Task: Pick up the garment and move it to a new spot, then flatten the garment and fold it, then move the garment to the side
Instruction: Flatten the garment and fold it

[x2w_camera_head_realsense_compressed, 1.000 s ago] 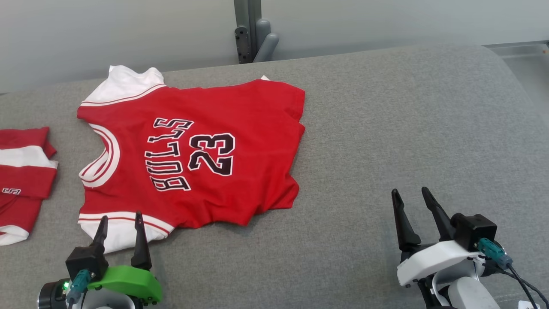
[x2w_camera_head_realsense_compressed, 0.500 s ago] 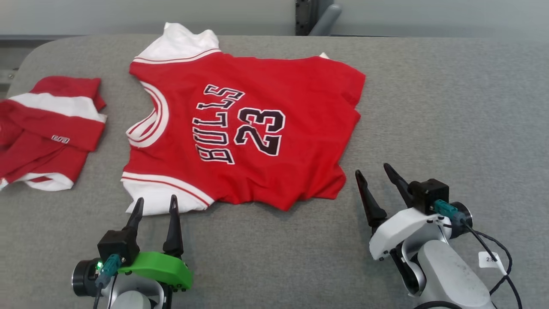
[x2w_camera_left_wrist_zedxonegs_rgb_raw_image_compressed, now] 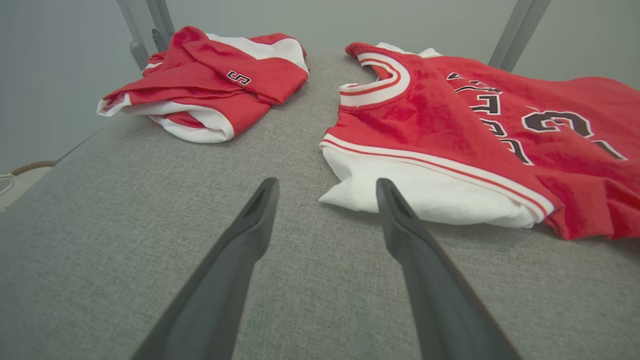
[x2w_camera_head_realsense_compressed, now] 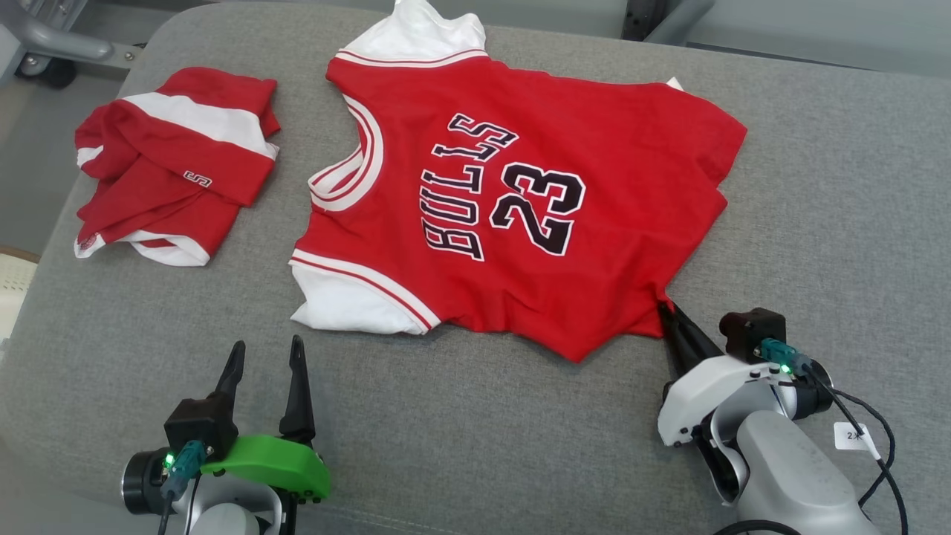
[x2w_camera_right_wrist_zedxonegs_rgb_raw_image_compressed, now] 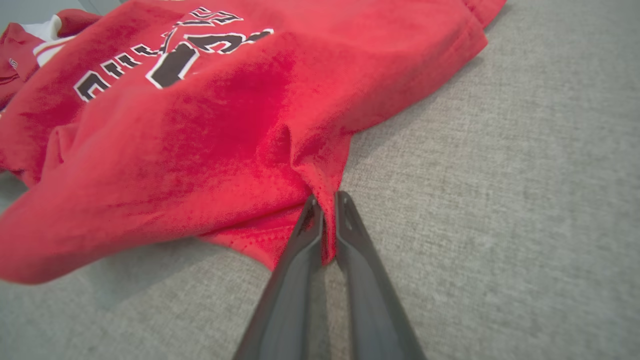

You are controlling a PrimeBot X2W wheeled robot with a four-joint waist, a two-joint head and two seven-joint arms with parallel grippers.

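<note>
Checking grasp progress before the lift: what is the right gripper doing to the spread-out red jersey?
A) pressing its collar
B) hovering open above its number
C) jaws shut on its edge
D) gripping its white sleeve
C: in the right wrist view the right gripper has its jaws closed, with an edge fold of the jersey pinched between them.

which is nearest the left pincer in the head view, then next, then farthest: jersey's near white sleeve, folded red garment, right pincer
From the left pincer:
1. white sleeve: just ahead, slightly right.
2. folded red garment: farther ahead, to the left.
3. right pincer: far right, shut on the jersey hem.
</note>
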